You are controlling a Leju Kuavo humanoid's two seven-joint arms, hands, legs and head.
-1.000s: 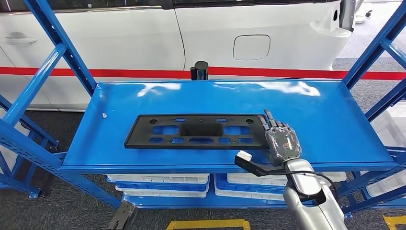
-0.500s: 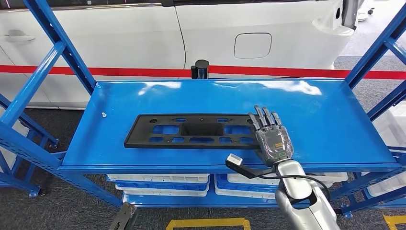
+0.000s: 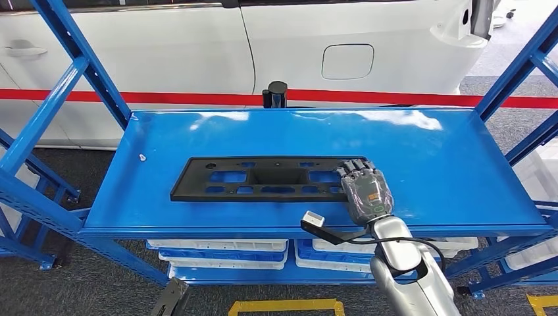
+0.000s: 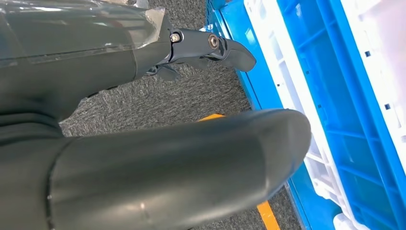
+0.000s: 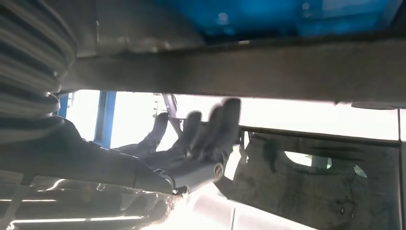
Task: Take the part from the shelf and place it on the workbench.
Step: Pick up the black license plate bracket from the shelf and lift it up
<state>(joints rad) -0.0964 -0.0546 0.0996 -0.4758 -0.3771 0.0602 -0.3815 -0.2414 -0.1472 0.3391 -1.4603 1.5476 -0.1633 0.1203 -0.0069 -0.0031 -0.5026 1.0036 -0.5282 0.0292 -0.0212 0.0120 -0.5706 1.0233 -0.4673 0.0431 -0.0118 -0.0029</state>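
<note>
The part (image 3: 263,179) is a long, flat black plastic panel with several cut-outs, lying on the blue shelf (image 3: 428,164) near its front edge. My right hand (image 3: 363,187) lies over the panel's right end, fingers bent down onto it. Its wrist camera sticks out to the left, in front of the shelf edge and clear of the panel. In the right wrist view the dark fingers (image 5: 201,139) are spread and blurred. My left hand (image 4: 143,163) hangs low beside the rack, holding nothing, and its tip shows at the bottom of the head view (image 3: 170,296).
Blue uprights (image 3: 72,72) and diagonal braces frame the shelf on both sides. White and blue bins (image 3: 224,253) sit on the lower level. A white car (image 3: 296,46) stands behind the rack, and a small black post (image 3: 275,95) rises at the shelf's back edge.
My right hand has slid left along the shelf from beside the panel onto its right end, and its fingers have bent down. The panel has not moved.
</note>
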